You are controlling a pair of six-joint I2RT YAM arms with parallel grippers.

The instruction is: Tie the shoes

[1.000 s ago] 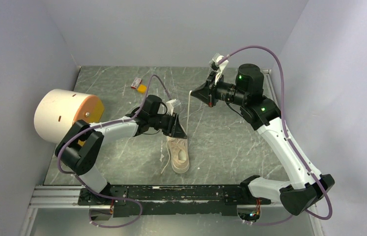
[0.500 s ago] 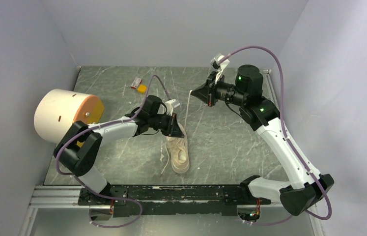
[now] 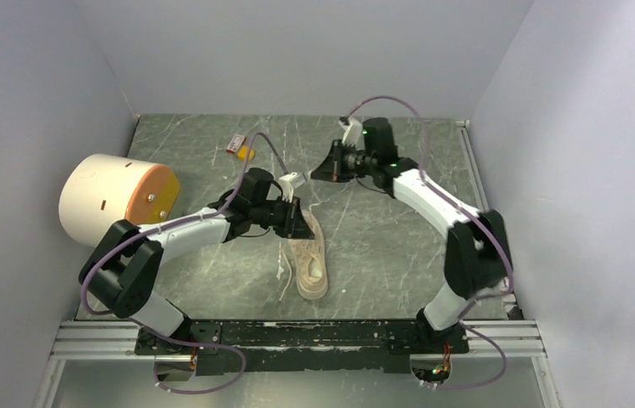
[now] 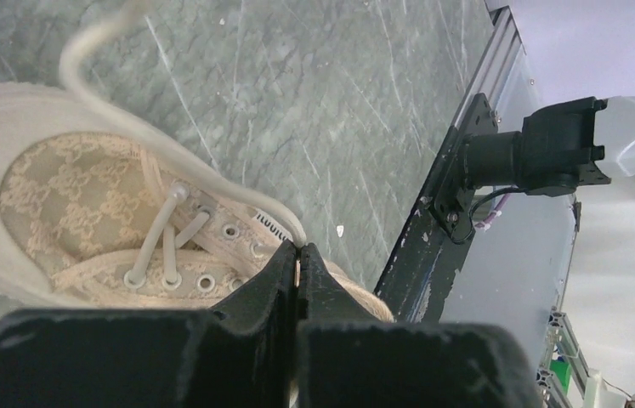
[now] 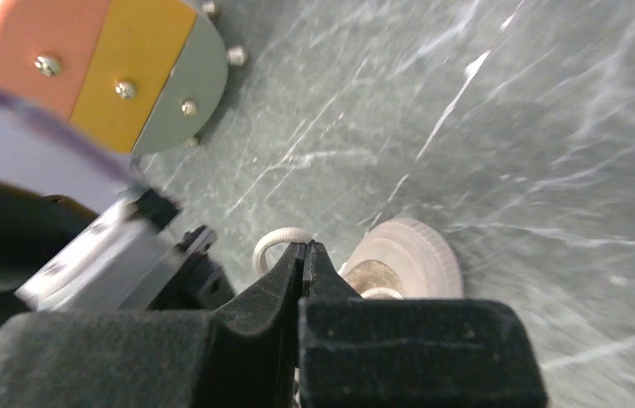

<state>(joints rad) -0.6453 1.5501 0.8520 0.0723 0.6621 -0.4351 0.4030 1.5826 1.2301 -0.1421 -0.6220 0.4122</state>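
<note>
The cream sneaker (image 3: 312,261) lies mid-table, heel toward the near edge; it also shows in the left wrist view (image 4: 67,204) and the right wrist view (image 5: 407,259). My left gripper (image 3: 298,223) sits over the shoe's laced front, shut on a white lace (image 4: 178,161) that runs up and away from its tips (image 4: 298,252). My right gripper (image 3: 314,174) hangs just beyond the shoe's toe, shut on a loop of white lace (image 5: 278,245) at its tips (image 5: 305,246). Another lace (image 3: 284,276) trails off the shoe's left side.
A large cream-and-orange cylinder (image 3: 114,197) lies on its side at the left. A small red and yellow item (image 3: 240,148) sits at the back. Walls enclose left, back and right. A black rail (image 3: 297,333) runs along the near edge.
My right arm has swung down and left from high at the back right, bringing its gripper and lace close to the shoe's toe. My left gripper has just shut on its lace.
</note>
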